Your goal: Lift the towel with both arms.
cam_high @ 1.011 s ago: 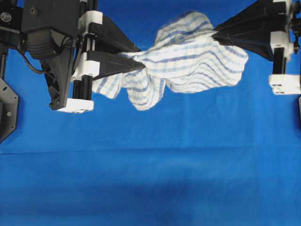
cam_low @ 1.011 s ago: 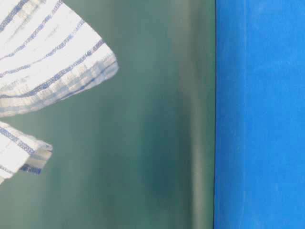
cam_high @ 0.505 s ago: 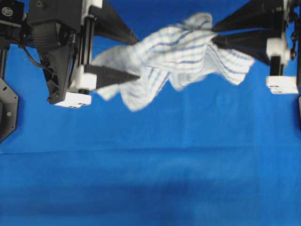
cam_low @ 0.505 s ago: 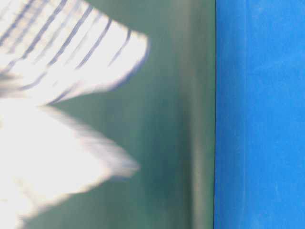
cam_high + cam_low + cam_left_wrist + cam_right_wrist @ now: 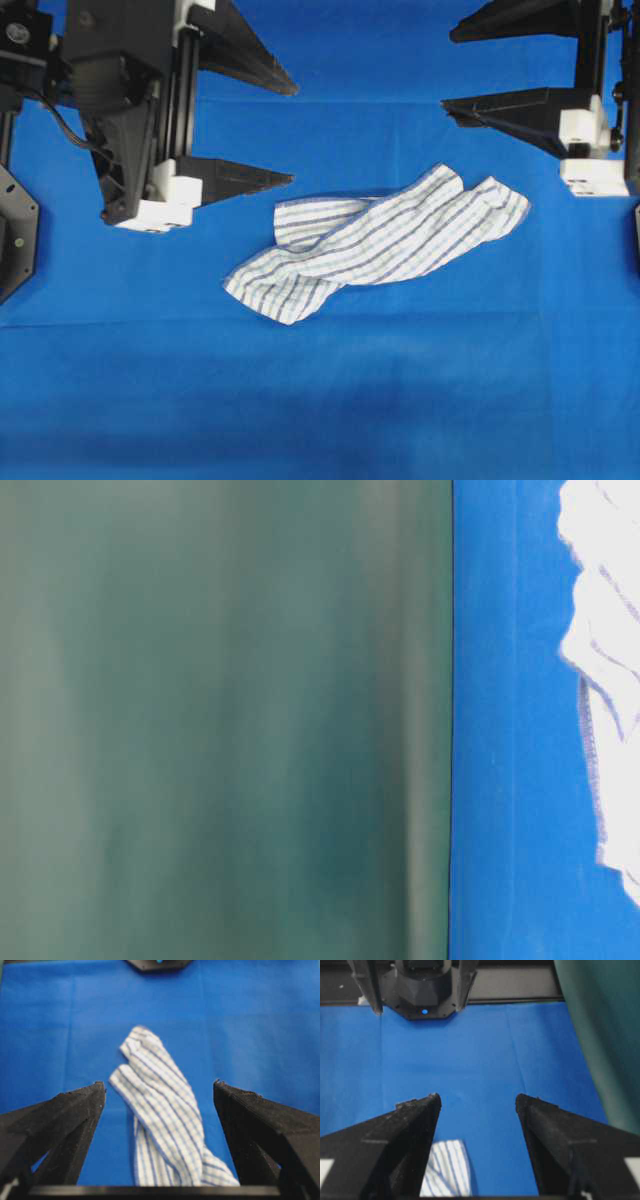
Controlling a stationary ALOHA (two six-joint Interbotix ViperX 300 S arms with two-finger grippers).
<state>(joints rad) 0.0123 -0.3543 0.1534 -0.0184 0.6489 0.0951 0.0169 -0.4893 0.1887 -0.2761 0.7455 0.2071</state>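
Observation:
The towel (image 5: 375,243), white with thin blue stripes, lies crumpled in a long diagonal strip on the blue cloth, touched by neither gripper. My left gripper (image 5: 292,134) hangs open above its left end, fingers wide apart and empty. Up and to the right of the towel's right end, my right gripper (image 5: 448,70) is open and empty too. In the left wrist view the towel (image 5: 160,1125) lies on the cloth below the spread fingers of the left gripper (image 5: 159,1084). The right gripper (image 5: 477,1096) sees only a towel corner (image 5: 445,1175) beside its left finger. At table level the towel (image 5: 610,680) shows at the right edge.
A large plain blue cloth (image 5: 320,400) covers the whole table. A green backdrop (image 5: 220,720) fills the left of the table-level view. The opposite arm's base (image 5: 422,980) stands at the far edge in the right wrist view.
Both grippers have opened and let go of the towel. It has dropped from the air onto the blue cloth. The arms have stayed high.

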